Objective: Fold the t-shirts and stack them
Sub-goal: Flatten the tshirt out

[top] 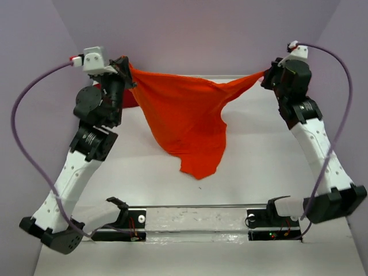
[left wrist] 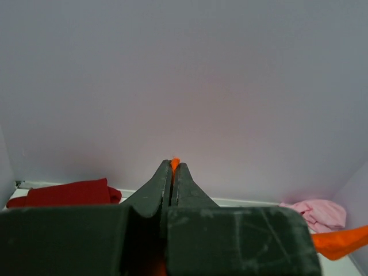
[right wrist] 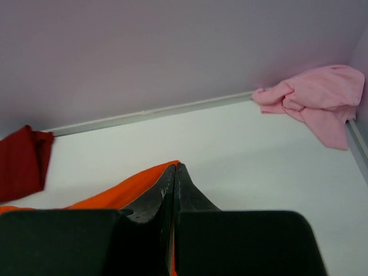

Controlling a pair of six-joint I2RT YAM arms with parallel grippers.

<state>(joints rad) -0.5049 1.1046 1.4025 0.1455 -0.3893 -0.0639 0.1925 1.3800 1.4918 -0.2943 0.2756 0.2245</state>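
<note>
The bright orange t-shirt (top: pixel 187 118) hangs stretched in the air between both arms, its lower end touching the table. My left gripper (top: pixel 125 64) is shut on its left corner; an orange tip (left wrist: pixel 175 163) sticks out between the fingers. My right gripper (top: pixel 268 75) is shut on the right corner, with orange cloth (right wrist: pixel 123 192) running off to the left of its fingers. A dark red t-shirt (left wrist: pixel 66 192) lies at the back left, mostly hidden behind the left arm from above. A pale pink t-shirt (right wrist: pixel 319 98) lies crumpled in the back right corner.
Lilac walls close in the white table (top: pixel 259 167) at the back and both sides. A metal rail with the arm bases (top: pixel 195 221) runs along the near edge. Purple cables (top: pixel 26 132) loop outside each arm.
</note>
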